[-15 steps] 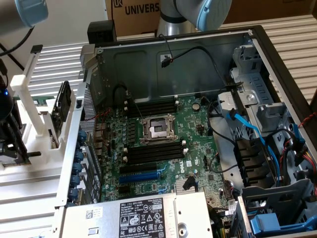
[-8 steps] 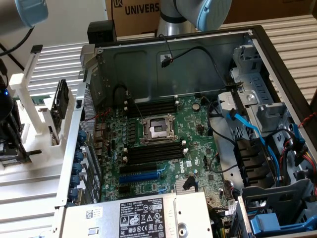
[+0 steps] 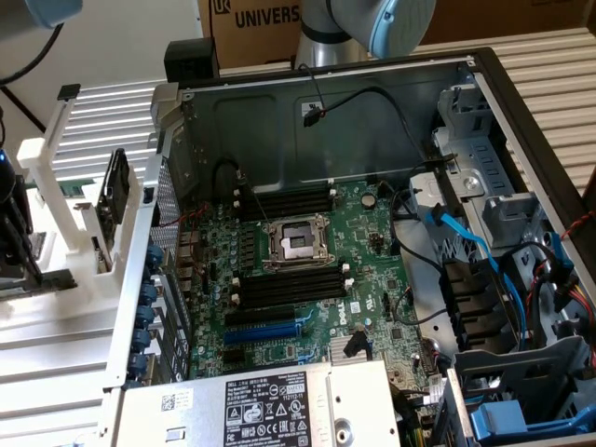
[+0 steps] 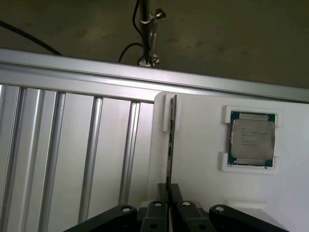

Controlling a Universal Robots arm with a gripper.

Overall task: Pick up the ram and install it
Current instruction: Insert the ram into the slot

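1. Clenching on the ram [image 4: 169, 145], the gripper [image 4: 169, 187] presses its two black fingers [image 4: 176, 193] against either face of the stick's near end.
2. The ram stands on edge in a slot of the white holder [image 4: 203, 183].
3. A square silver processor chip [image 4: 252, 139] sits in its own recess on that holder, apart from the ram.
4. An open computer case [image 3: 326, 121] lies to the exterior view's right of the holder, its motherboard [image 3: 372, 270] carrying long black memory slots [image 3: 284, 200].

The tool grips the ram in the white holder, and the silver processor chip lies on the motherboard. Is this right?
Not quite. The wrist view shows the silver processor chip lying in the white holder, beside the ram, not on the motherboard. The tool does grip the ram.
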